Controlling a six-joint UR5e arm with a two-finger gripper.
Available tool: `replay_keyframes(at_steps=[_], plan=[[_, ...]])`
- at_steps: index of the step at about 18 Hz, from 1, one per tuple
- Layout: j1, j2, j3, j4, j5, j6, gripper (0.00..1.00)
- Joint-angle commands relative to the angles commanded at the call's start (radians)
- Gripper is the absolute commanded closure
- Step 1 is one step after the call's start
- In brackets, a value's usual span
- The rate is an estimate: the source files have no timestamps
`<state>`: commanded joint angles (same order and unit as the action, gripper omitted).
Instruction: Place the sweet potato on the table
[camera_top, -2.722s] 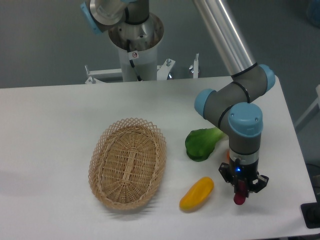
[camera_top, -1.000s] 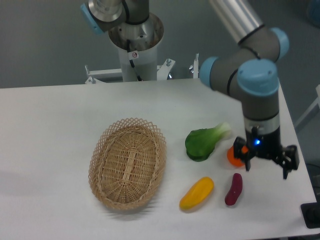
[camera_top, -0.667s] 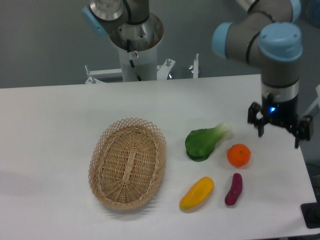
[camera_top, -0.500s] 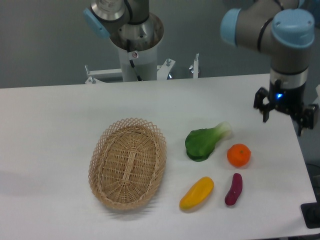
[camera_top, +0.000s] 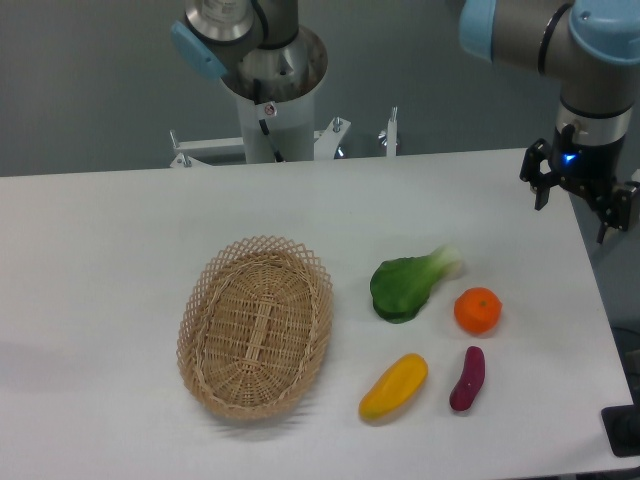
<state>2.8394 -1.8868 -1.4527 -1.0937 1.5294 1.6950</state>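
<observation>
1. Nearest to you, the sweet potato (camera_top: 467, 379) lies flat on the table (camera_top: 120, 240), close to the front right edge. Nothing touches it.
2. Its long axis runs from near to far, leaning a little to the right; the far tip points toward the orange (camera_top: 478, 310), and the near tip points toward the front edge.
3. Just left of it you see one yellow fruit (camera_top: 393, 387), lying on a diagonal, apart from the sweet potato.
4. The wicker basket (camera_top: 256, 326) sits further left, one piece only; you see nothing in it.
5. Behind the yellow fruit there is one green leafy vegetable (camera_top: 405, 285), its pale stalk pointing to the right and far side.
6. So you can count one of each: sweet potato, yellow fruit, orange, vegetable, basket.
7. Farthest, the gripper (camera_top: 577, 192) hangs at the right edge of the table, well apart from the sweet potato. Its jaws are spread wide and hold nothing.
8. The arm above the gripper is cut off by the top of the frame, and the fingertips are dark and hard to make out.
</observation>
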Motion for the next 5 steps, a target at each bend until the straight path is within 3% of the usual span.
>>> replay_keyframes(at_steps=[5], plan=[[-0.002, 0.003, 0.000, 0.006, -0.015, -0.008, 0.00]])
